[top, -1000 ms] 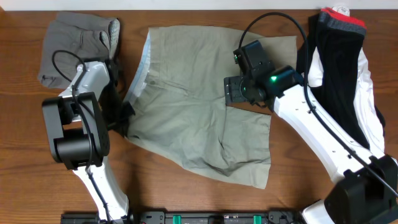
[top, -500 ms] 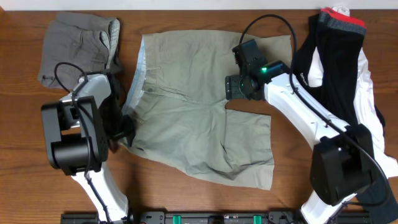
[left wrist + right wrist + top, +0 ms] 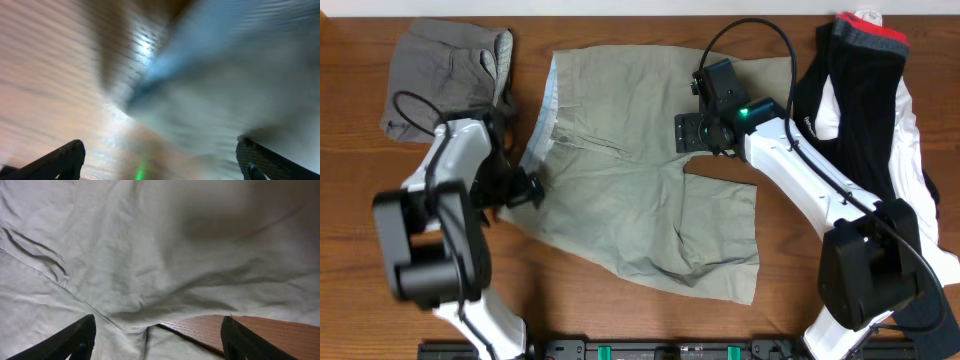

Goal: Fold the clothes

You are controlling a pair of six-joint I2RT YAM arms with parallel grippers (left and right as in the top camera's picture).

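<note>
Khaki shorts [image 3: 640, 190] lie flat on the wooden table [image 3: 380, 260], and since the left gripper [image 3: 525, 188] at their waistband edge and the right gripper [image 3: 688, 133] by the crotch both hang spread and empty, a shallow pinch may catch one layer, skewing the fold.

Shorts [image 3: 620, 190] corner farther left

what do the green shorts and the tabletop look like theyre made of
The shorts look like thin woven cloth, probably cotton: matte, soft creases, stitched seams. The tabletop looks like wood or wood-print laminate, hard to tell: brown grain lines, faint sheen.
</note>
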